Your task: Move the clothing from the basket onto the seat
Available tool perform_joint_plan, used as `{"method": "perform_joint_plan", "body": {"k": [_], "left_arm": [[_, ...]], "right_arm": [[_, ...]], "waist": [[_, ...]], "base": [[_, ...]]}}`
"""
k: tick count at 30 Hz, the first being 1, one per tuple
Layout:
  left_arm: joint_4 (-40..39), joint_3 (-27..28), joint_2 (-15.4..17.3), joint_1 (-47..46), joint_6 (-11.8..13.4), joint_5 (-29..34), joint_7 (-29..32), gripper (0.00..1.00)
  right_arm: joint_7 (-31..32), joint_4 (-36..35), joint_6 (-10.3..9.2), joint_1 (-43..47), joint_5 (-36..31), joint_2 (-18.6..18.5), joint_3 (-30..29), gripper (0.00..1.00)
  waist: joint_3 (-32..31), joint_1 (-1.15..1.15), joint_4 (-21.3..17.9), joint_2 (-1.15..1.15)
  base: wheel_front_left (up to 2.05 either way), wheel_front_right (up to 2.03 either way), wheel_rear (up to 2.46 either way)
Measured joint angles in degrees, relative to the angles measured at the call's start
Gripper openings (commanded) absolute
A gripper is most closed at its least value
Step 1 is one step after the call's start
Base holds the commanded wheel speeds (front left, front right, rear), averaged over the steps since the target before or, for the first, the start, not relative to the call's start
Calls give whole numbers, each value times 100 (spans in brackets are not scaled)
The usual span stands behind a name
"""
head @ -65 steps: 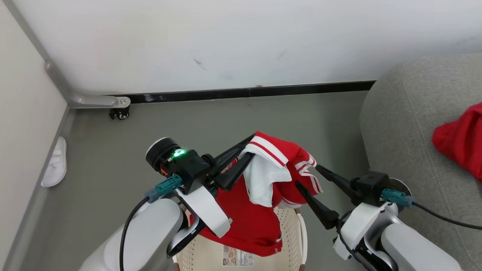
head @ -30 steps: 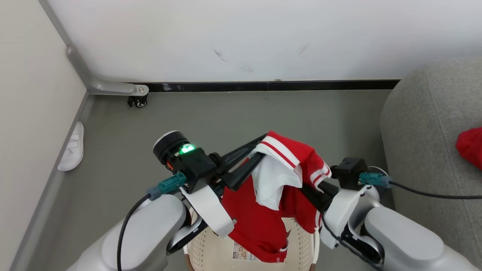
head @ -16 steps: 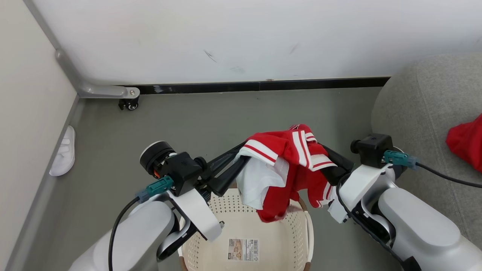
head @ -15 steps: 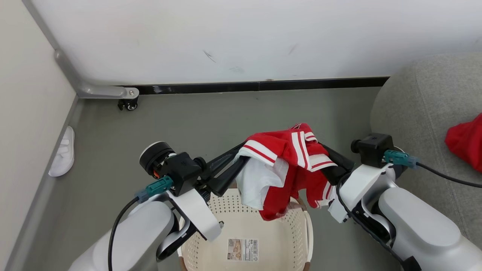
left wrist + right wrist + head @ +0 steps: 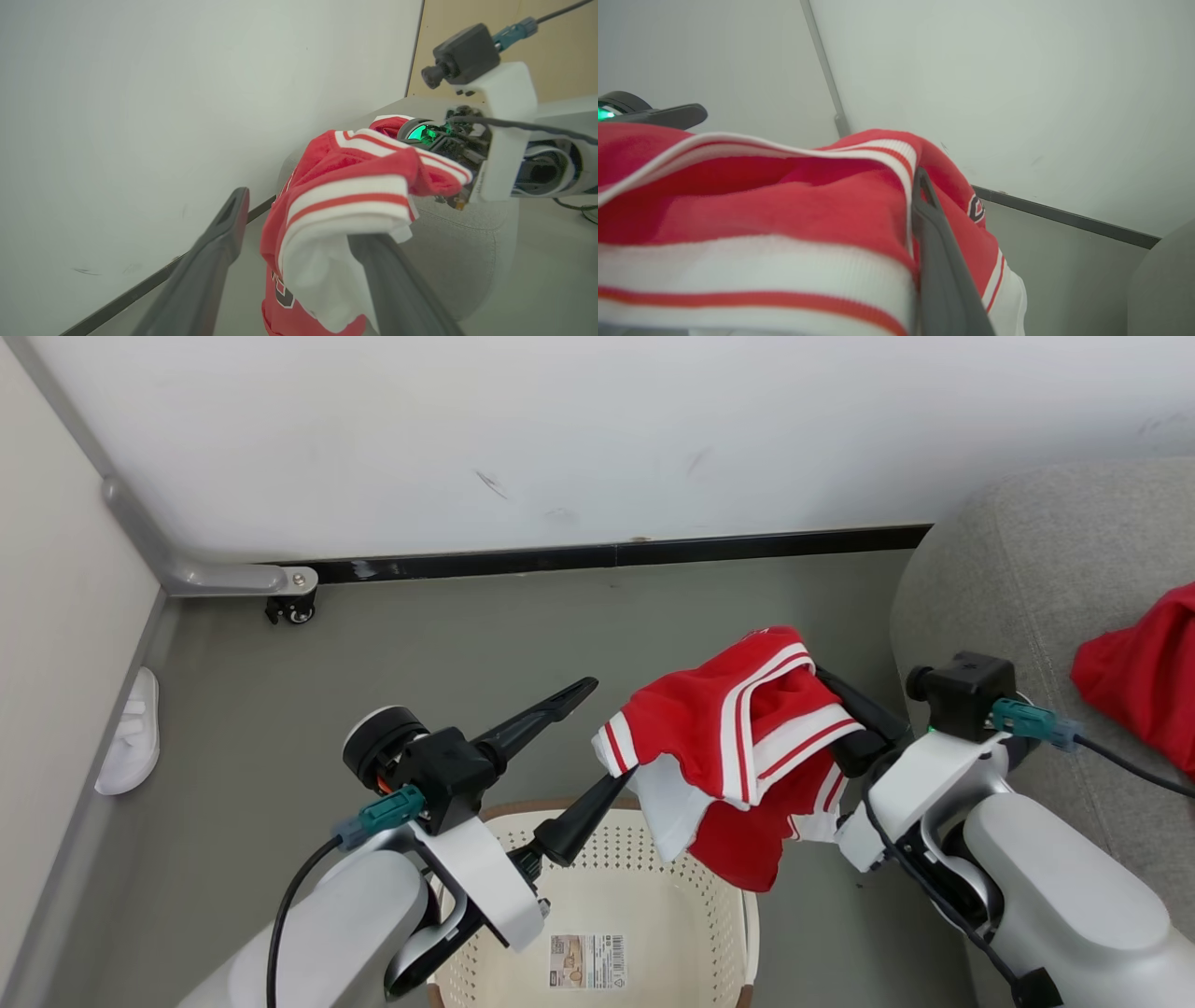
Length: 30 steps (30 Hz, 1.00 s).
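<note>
Logging my right gripper (image 5: pixel 840 695) clamped on the red garment (image 5: pixel 719 728); my left gripper (image 5: pixel 607 730), jaws apart, cloth against one finger.

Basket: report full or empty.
Empty where visible: the basket shows bare perforated floor and a label; the red garment hangs from the right gripper.

A white slipper (image 5: pixel 129 735) is lying on the grey floor (image 5: pixel 448 644) beside the left partition (image 5: pixel 56 644) (sole turned toward it). A black caster (image 5: pixel 291 610) is sitting under a metal foot (image 5: pixel 229 581), near the black baseboard (image 5: pixel 616 555).
</note>
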Motion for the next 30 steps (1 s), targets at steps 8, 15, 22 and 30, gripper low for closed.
{"method": "perform_joint_plan", "body": {"k": [8, 15, 22, 30], "left_arm": [[1, -38, 13, 90, 0, 0, 0, 100], [15, -107, 34, 316, 0, -9, 0, 100], [-15, -154, 25, 318, 0, -44, 0, 100], [-25, -172, 16, 458, 0, -92, 0, 100]], "right_arm": [[0, -180, 0, 104, -168, -43, -502, 0], [0, -328, 0, 353, -243, -121, -1012, 0], [0, -534, 1, 575, -421, -147, -1378, 0], [0, -760, 0, 813, -597, -165, -1803, 0]], "waist": [[-31, 0, -126, 0], [-65, 0, -279, 0], [-90, 0, -467, 0], [-99, 0, -714, 0]], "base": [[0, 0, 0], [0, 0, 0], [0, 0, 0], [0, 0, 0]]}}
